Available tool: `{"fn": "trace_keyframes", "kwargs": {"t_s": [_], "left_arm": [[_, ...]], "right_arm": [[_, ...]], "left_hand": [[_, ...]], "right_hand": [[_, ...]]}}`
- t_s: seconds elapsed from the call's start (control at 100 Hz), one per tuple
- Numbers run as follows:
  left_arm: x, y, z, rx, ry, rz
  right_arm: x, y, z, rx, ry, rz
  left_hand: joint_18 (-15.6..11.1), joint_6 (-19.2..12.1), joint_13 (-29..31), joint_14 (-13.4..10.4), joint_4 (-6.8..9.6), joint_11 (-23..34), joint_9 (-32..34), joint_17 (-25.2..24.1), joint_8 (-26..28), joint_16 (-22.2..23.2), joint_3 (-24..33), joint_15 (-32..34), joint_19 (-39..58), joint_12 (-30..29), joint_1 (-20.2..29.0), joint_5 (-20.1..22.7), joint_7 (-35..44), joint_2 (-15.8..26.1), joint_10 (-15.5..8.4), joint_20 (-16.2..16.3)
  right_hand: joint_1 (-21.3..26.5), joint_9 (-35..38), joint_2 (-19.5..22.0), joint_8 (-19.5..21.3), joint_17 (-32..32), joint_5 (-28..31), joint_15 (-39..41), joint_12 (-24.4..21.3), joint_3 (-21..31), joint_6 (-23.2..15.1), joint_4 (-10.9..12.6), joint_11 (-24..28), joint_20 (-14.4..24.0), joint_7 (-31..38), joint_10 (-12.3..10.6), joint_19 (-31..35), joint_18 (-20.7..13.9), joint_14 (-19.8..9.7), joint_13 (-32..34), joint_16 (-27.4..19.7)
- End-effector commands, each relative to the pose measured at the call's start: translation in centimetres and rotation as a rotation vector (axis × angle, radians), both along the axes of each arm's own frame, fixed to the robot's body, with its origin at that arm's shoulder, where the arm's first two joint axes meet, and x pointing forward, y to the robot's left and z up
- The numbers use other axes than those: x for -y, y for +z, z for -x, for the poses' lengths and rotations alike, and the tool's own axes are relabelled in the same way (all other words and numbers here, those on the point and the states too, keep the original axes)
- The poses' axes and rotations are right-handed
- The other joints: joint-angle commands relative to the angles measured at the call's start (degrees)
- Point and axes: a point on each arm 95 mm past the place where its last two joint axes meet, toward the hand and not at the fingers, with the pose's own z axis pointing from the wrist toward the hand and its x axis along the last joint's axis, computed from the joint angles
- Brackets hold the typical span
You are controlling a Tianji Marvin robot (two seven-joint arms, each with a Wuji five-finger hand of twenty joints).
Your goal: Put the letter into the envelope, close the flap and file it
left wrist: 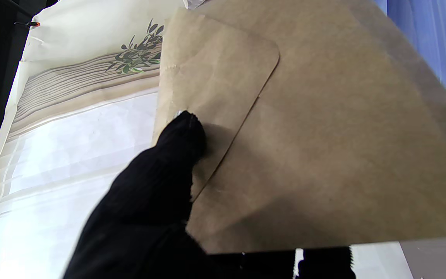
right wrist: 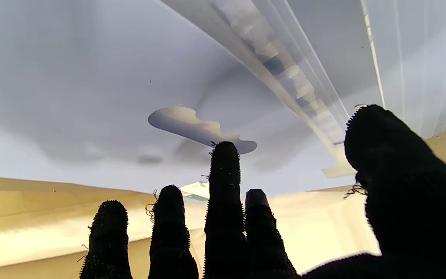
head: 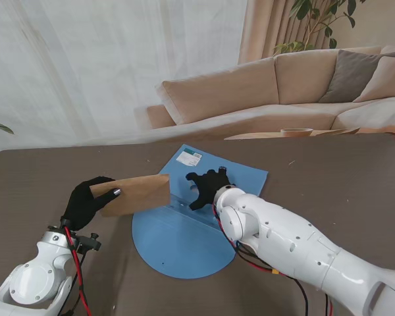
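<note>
Meanwhile, the left hand (head: 85, 201) clamps its fingers on the brown envelope (head: 137, 193), flap (left wrist: 211, 93) folded down, held at the blue folder's (head: 184, 240) left edge; the right hand (head: 207, 187), 5 fingers spread apart, rests over the folder.

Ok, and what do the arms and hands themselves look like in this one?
Both arms are glossy white rounded shells with red and black cables along them. The left hand and right hand wear black knit gloves; the left hand shows a shiny silvery fingertip.
</note>
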Motion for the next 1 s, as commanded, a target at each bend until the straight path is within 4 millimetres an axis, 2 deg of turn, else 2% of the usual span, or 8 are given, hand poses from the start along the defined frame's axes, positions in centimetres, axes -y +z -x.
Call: {"fn": "trace_keyframes", "kwargs": {"t_s": [0.0, 0.29, 0.5, 0.59, 0.74, 0.88, 0.92, 0.99], "left_arm": [[0.3, 0.0, 0.2, 0.004, -0.014, 0.004], [0.3, 0.0, 0.3, 0.007, -0.015, 0.005], [0.3, 0.0, 0.3, 0.009, -0.015, 0.005], [0.3, 0.0, 0.3, 0.009, -0.015, 0.005], [0.3, 0.0, 0.4, 0.010, -0.016, 0.007], [0.3, 0.1, 0.4, 0.012, -0.016, 0.009], [0.3, 0.1, 0.4, 0.013, -0.016, 0.010], [0.3, 0.1, 0.4, 0.014, -0.015, 0.011]], "right_arm": [[-0.5, -1.0, 0.7, -0.022, 0.005, 0.013], [-0.9, -2.3, 1.3, -0.001, 0.015, 0.036], [-0.9, -2.8, 1.5, 0.043, 0.012, 0.062], [-0.9, -2.9, 1.5, 0.060, 0.013, 0.070], [-0.9, -2.9, 1.5, 0.067, 0.017, 0.079], [-1.0, -3.1, 1.6, 0.068, 0.027, 0.093], [-1.0, -3.2, 1.6, 0.069, 0.030, 0.097], [-1.0, -3.3, 1.6, 0.071, 0.035, 0.102]], "left_hand": [[-1.49, -1.24, -0.94, -0.46, 1.73, 0.90, -0.82, -0.52, 1.22, 1.44, 0.35, 1.28, 0.74, 1.20, 2.76, -0.21, 3.26, 3.36, -0.53, -0.01], [-1.52, -1.14, -1.00, -0.56, 1.69, 0.91, -0.88, -0.52, 1.18, 1.47, 0.48, 1.30, 0.72, 1.30, 2.70, -0.23, 3.29, 3.36, -0.52, 0.03], [-1.48, -1.19, -0.98, -0.49, 1.68, 0.95, -0.85, -0.55, 1.19, 1.51, 0.54, 1.34, 0.70, 1.35, 2.68, -0.25, 3.35, 3.34, -0.54, 0.05], [-1.48, -1.17, -0.97, -0.57, 1.67, 0.94, -0.89, -0.55, 1.18, 1.52, 0.55, 1.35, 0.70, 1.35, 2.65, -0.22, 3.37, 3.37, -0.55, 0.05], [-1.54, -1.20, -1.06, -0.61, 1.65, 0.95, -0.92, -0.57, 1.20, 1.53, 0.54, 1.34, 0.68, 1.39, 2.60, -0.23, 3.39, 3.37, -0.56, 0.05], [-1.64, -1.23, -1.10, -0.62, 1.64, 1.02, -0.92, -0.65, 1.21, 1.58, 0.55, 1.40, 0.62, 1.47, 2.58, -0.30, 3.41, 3.34, -0.63, 0.03], [-1.66, -1.19, -1.11, -0.59, 1.64, 1.01, -0.93, -0.68, 1.21, 1.60, 0.57, 1.42, 0.60, 1.48, 2.57, -0.26, 3.44, 3.32, -0.56, 0.03], [-1.66, -1.18, -1.14, -0.63, 1.63, 1.03, -0.94, -0.68, 1.19, 1.61, 0.60, 1.43, 0.59, 1.51, 2.55, -0.28, 3.43, 3.33, -0.65, 0.03]], "right_hand": [[0.73, -0.54, -1.15, 0.89, -0.85, -1.31, -0.80, 0.58, 1.93, 1.69, -0.37, 1.52, -0.79, -1.73, 0.29, -0.53, 1.33, 0.35, -0.73, -0.76], [1.52, -2.98, -2.37, 0.72, -0.59, -0.78, 0.41, 1.11, 6.53, 1.69, -0.51, 3.05, -1.14, -0.47, 2.18, 1.50, 1.60, 0.52, -0.50, -0.16], [1.48, -10.65, -2.38, 0.35, -0.54, -1.04, 0.59, 0.14, 9.30, 1.66, -0.45, 0.89, -1.03, 0.70, 6.69, 3.23, 1.87, 1.27, -1.93, 0.13], [1.48, -11.75, -2.49, 0.35, -0.62, -1.08, 0.84, 0.48, 10.28, 1.39, -0.34, 1.90, -0.93, 1.11, 7.21, 3.93, 1.94, 1.42, -2.17, 0.36], [1.96, -8.13, -3.37, 0.48, -0.58, -0.67, 1.00, 1.17, 11.22, 0.46, -0.54, 3.25, -1.16, 3.97, 3.99, 4.47, 1.85, 1.13, -1.57, 0.52], [2.93, -2.18, -4.76, -1.96, -0.52, -0.29, 0.90, 1.76, 11.96, -0.20, -0.82, 3.75, -1.70, 8.42, -1.52, 5.03, 1.50, 0.24, -0.47, 0.28], [3.23, -0.27, -5.25, -5.40, -0.43, -0.22, 1.09, 2.14, 12.34, -0.40, -1.02, 3.73, -2.19, 11.89, -3.07, 5.47, 1.33, -0.06, 0.21, 0.10], [3.71, 1.57, -5.86, -5.69, -0.35, 0.46, 1.24, 2.11, 12.63, -0.53, -1.00, 3.86, -2.21, 12.86, -4.18, 5.70, 1.19, -0.39, 0.91, 0.07]]}}
